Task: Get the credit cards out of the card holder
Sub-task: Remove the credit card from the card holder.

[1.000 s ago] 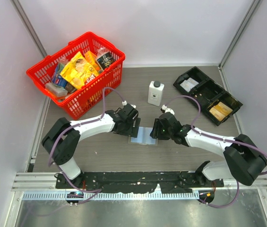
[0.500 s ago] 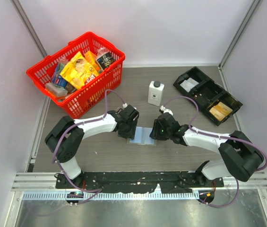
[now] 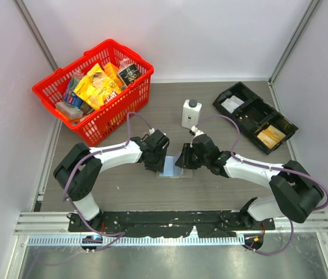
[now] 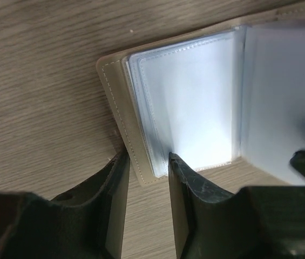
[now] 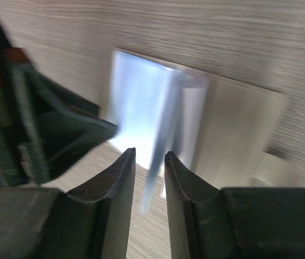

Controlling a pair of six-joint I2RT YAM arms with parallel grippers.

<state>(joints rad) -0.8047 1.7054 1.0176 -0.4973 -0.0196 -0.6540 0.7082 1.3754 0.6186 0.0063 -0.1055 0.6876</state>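
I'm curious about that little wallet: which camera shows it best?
The left wrist view: the card holder lies open, stitched edge sharp. The right wrist view shows it blurred; in the top view the arms mostly hide it.

White arm links, black joints, purple cables; black pincer (image 4: 147,162) fingers.

The desk (image 3: 222,180) is grey-brown wood grain, walled in pale panels on three sides. At its far left sits a red shopping basket (image 3: 103,119) heaped with packets. A white bottle with a dark cap (image 3: 191,114) stands upright near the middle of the far edge, and a long black compartment tray (image 3: 254,116) lies angled at the far right. Nearer the middle, the card holder (image 3: 174,169) lies open on the wood.
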